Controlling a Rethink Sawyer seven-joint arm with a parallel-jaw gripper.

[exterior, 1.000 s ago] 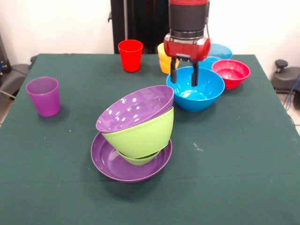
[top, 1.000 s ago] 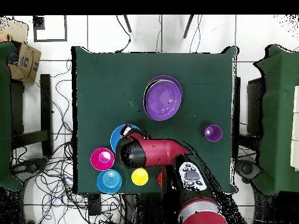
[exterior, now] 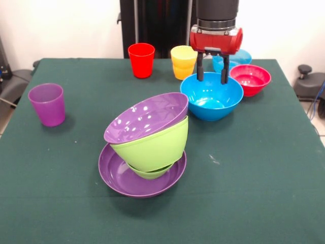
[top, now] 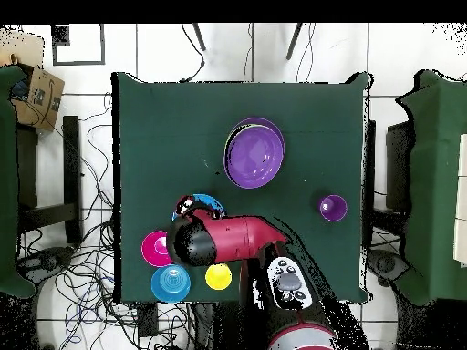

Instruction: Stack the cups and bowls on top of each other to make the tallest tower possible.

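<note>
I have the gripper open, fingers spread above the far rim of the glossy blue bowl, holding nothing. Ahead of it toward the table middle leans the tower: purple, lime green, purple bowls, top one tilted. The red bowl and yellow-orange cup crowd its flanks.
</note>
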